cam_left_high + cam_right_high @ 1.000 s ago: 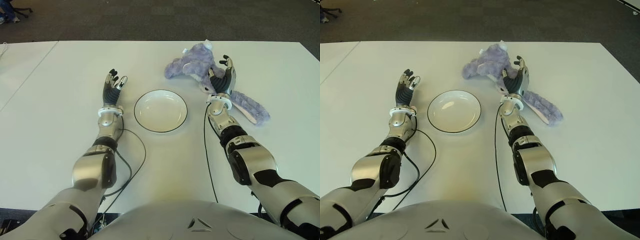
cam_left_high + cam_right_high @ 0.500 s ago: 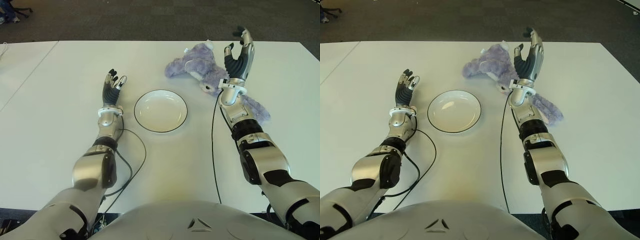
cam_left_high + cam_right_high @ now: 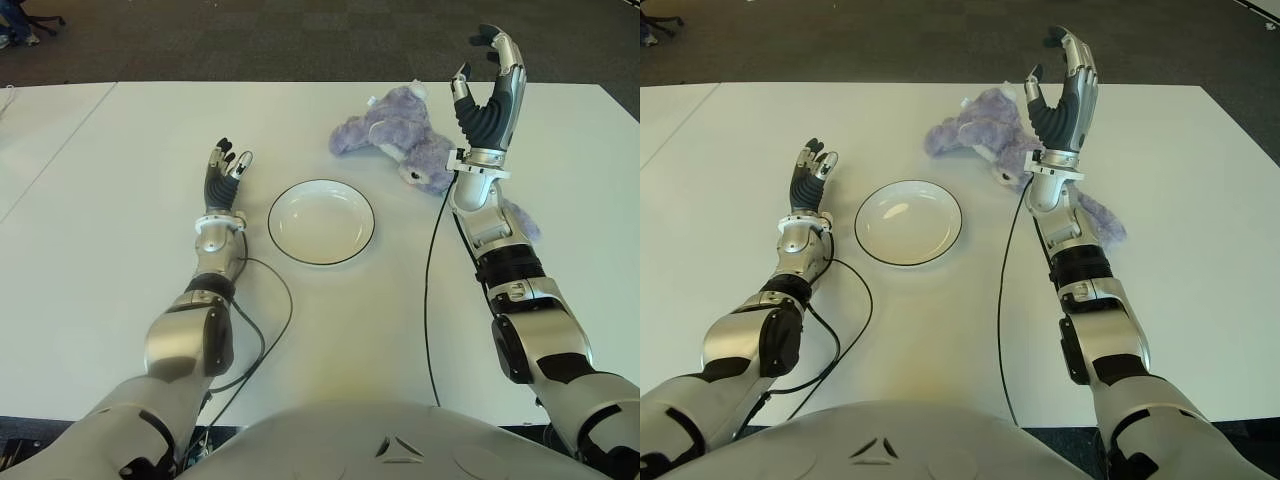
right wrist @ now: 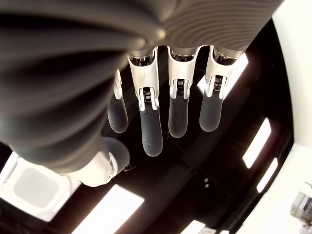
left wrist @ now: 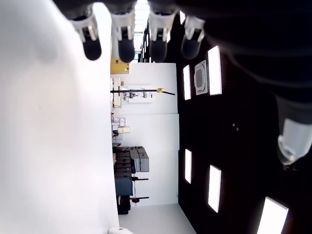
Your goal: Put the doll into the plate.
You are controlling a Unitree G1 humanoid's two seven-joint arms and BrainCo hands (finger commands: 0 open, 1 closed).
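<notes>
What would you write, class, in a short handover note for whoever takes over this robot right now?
Right hand: open, empty, raised above the table beside the doll.
Left hand: open, empty, left of the plate.
Doll: lying on the table, beyond and right of the plate.
Plate: empty, between the two arms.
Done: nothing placed.
Left: grasp the doll, carry it over, set it in the plate.

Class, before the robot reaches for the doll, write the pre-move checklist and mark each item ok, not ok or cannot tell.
1. Right hand open and holding nothing: ok; it is raised above the table beside the doll.
2. Doll within view, lying on the table: ok.
3. Plate holds nothing: ok.
4. Left hand away from the plate, on its left side: ok.
5. Doll already in plate: not ok.
6. Doll's far end behind the right forearm: cannot tell.
</notes>
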